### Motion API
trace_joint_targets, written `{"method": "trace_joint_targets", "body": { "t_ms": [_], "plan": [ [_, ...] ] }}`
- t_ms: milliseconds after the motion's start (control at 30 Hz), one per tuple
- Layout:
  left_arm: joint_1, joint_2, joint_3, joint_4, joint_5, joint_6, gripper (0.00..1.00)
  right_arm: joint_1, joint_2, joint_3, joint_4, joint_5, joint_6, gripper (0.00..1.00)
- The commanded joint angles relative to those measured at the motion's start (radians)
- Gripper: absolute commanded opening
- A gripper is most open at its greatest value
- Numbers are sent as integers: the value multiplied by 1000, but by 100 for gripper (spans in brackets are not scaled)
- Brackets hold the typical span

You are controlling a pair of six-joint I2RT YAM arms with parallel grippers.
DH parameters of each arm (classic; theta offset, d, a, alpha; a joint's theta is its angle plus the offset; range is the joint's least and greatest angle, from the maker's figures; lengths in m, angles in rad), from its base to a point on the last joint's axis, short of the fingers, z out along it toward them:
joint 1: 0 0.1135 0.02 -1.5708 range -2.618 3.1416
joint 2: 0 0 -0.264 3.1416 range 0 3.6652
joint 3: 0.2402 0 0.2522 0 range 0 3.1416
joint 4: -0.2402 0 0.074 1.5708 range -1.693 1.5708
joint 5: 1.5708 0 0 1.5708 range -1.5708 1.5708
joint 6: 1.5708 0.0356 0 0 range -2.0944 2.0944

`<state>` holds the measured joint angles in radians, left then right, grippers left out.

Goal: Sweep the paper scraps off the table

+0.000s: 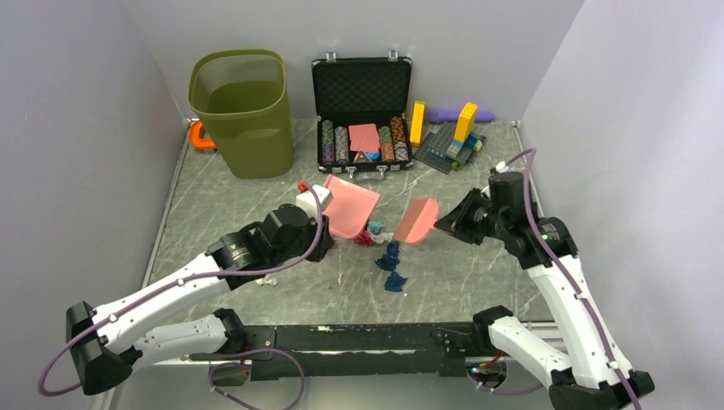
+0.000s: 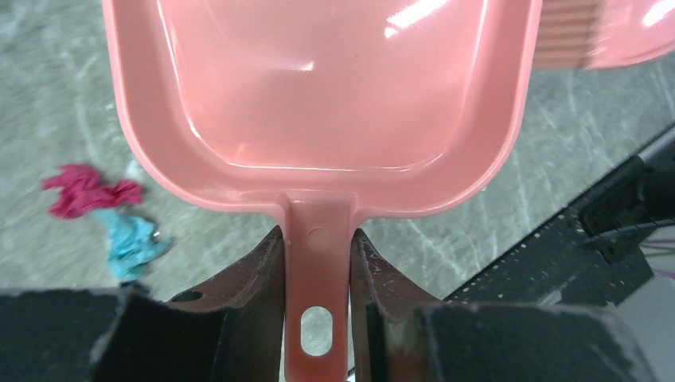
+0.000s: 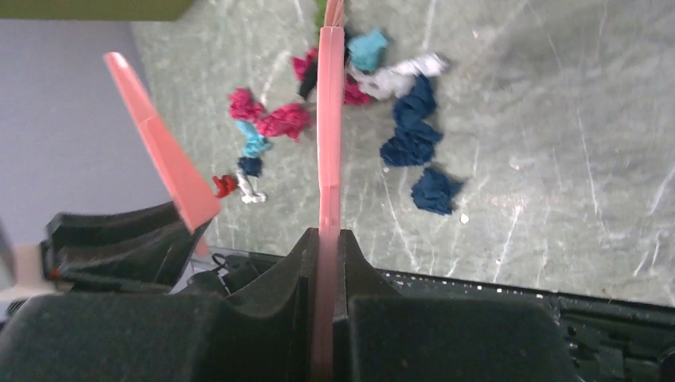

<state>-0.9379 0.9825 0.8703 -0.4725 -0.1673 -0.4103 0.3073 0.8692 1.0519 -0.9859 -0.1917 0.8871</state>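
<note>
My left gripper (image 1: 318, 224) is shut on the handle (image 2: 317, 263) of a pink dustpan (image 1: 350, 209), which is tilted above the table (image 1: 478, 273). My right gripper (image 1: 450, 224) is shut on a pink brush (image 1: 417, 220), seen edge-on in the right wrist view (image 3: 329, 119). Between and below the two tools lie the paper scraps: dark blue wads (image 1: 393, 260), magenta ones (image 1: 364, 238) and a teal one (image 1: 376, 227). The right wrist view shows dark blue (image 3: 410, 131), magenta (image 3: 271, 119), teal (image 3: 368, 49) and white (image 3: 398, 76) wads. A white scrap (image 1: 267, 279) lies by my left arm.
An olive bin (image 1: 243, 107) stands at the back left, with an orange object (image 1: 201, 137) beside it. An open black case (image 1: 363, 94) with poker chips is at the back middle. Toy bricks (image 1: 452, 137) are at the back right. A black rail (image 1: 359, 337) runs along the near edge.
</note>
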Motion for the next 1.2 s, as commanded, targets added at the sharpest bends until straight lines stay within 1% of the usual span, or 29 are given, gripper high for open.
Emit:
{"method": "trace_joint_targets", "body": {
  "t_ms": [0,67,133,200,233,267,333,400,467,500,600,733,833,900,1000,1100,1167],
  "plan": [
    [35,-60,6,-86,-125,-37,0,1,-7,149,-83,23,-108,0],
    [51,-84,10,-124,-133,-50,0,1,8,154,-136,62,-152,0],
    [67,-111,19,-168,-144,-56,0,1,39,134,-176,68,-194,0],
    [80,-126,37,-218,-169,-59,0,5,50,92,-191,46,-234,0],
    [84,-134,47,-248,-195,-60,0,11,42,69,-176,8,-260,0],
    [89,-142,57,-277,-222,-63,0,20,28,42,-142,-59,-292,0],
    [95,-158,82,-339,-288,-77,0,42,-28,-28,13,-237,-333,0],
    [101,-173,121,-401,-348,-89,0,79,-59,-82,149,-344,-325,0],
    [105,-190,167,-458,-392,-89,0,149,-42,-107,253,-344,-304,0],
    [104,-199,189,-482,-417,-84,0,193,-13,-107,295,-309,-295,0],
    [106,-212,277,-572,-515,-61,0,345,130,-93,434,-265,-271,0],
    [107,-203,414,-678,-639,-23,0,459,312,-62,700,-292,-235,0],
    [108,-193,512,-727,-689,4,0,543,461,2,858,-298,-212,0],
    [109,-190,567,-749,-706,16,0,594,576,81,924,-299,-205,0],
    [110,-188,636,-758,-718,43,0,654,768,239,961,-298,-198,0],
    [109,-188,675,-757,-705,65,0,699,953,400,1003,-328,-180,0],
    [109,-185,697,-762,-687,73,0,718,1041,486,1043,-334,-157,0]
  ]
}}
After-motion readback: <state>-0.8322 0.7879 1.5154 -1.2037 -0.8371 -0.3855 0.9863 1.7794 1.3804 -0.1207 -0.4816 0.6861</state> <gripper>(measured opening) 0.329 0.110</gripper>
